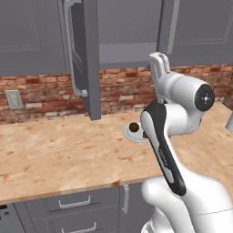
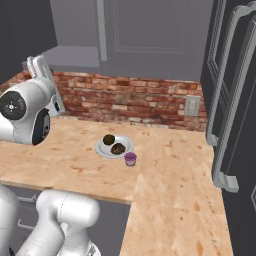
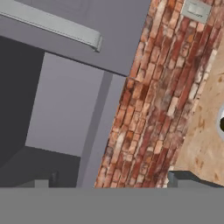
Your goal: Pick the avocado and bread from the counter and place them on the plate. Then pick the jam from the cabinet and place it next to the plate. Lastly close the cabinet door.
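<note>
Gripper (image 3: 112,180) fingertips are poking up at six o'clock of the hand view, set wide apart with nothing between them, so the jaws are standing spread and empty. They are facing red brick wall (image 3: 153,109) and the underside of the cabinet (image 3: 65,105), whose dark hollow is lying toward nine o'clock, with a silvery bar handle (image 3: 52,26) running across eleven o'clock; a sliver of the plate (image 3: 220,124) is peeking in at three o'clock.

Seen from the left base view, the cabinet door (image 1: 84,59) is hanging wide open at eleven o'clock, swung out over the counter (image 1: 59,154), while the avocado (image 1: 134,127) is sitting on the plate just behind the arm's elbow.

Over in the right base view, the avocado and the bread (image 2: 118,148) are resting side by side on the plate, and the jam (image 2: 130,159) is standing just beside its rim at five o'clock. Judging by this, only the door is awaiting closing, which would explain the raised hand.
</note>
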Available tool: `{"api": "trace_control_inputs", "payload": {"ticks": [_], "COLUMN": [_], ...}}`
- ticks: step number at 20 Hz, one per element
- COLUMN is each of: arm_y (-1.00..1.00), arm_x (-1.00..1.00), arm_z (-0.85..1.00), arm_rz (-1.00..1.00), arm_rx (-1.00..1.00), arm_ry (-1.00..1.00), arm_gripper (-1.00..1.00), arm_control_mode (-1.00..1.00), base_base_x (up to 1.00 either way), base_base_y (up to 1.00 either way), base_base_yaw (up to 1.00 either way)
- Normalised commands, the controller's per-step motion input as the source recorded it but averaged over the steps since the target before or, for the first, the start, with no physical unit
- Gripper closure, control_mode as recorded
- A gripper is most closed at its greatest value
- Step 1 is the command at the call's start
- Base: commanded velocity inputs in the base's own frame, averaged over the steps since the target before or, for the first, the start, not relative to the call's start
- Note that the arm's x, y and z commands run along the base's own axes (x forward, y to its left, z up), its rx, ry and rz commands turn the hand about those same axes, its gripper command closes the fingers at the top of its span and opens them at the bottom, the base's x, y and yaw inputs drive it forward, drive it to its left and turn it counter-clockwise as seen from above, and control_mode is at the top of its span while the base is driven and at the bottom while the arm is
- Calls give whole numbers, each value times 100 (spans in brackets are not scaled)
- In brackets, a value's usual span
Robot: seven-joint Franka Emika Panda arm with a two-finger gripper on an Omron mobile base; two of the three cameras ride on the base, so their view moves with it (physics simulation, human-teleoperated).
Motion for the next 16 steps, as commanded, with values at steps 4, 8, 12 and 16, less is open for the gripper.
{"api": "trace_control_inputs", "payload": {"ticks": [4,8,12,16], "arm_y": [23,1,0,9], "arm_x": [-67,-47,-56,-40], "arm_z": [0,0,0,0], "arm_rz": [3,0,0,0], "arm_rx": [-4,0,0,0], "arm_ry": [-3,0,0,0], "arm_gripper": [-100,-100,-100,-100], "arm_control_mode": [-100,-100,-100,-100], "base_base_x": [0,0,0,0], "base_base_y": [0,0,0,0], "base_base_yaw": [0,0,0,0]}}
